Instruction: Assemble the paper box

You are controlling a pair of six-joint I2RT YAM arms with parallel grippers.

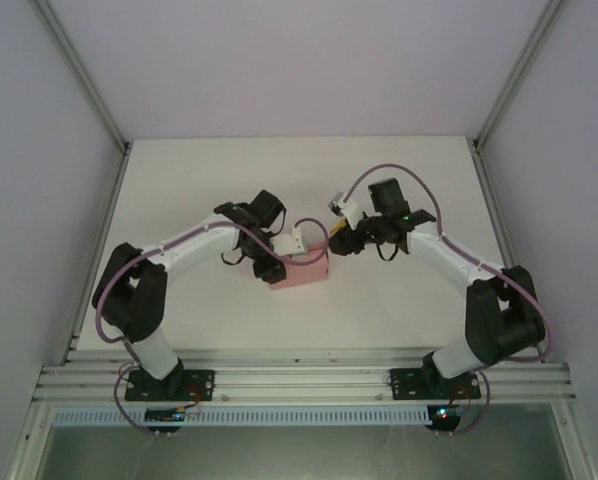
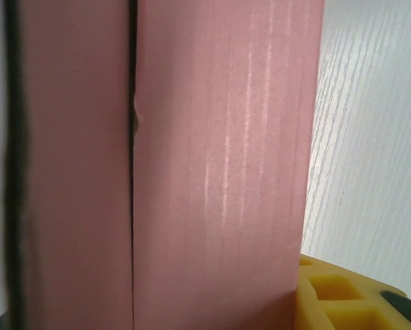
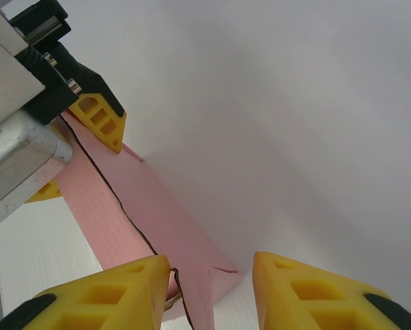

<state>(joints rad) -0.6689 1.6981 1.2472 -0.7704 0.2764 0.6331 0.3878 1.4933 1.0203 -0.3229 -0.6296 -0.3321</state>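
Paper box between my arms, and the right jaws were partly open!
The paper box (image 1: pixel 301 273) sat on the desk (image 1: pixel 229 180), long axis running arm to arm. My left end effector (image 1: pixel 277 262) pressed in at its left end, gripping it. My right end effector (image 3: pixel 211 268) stood spread, with a pink flap corner between its fingers.

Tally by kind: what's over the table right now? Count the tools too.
Pink paper box: 1
Tools: 2, the left tool and the right tool
Total: 3
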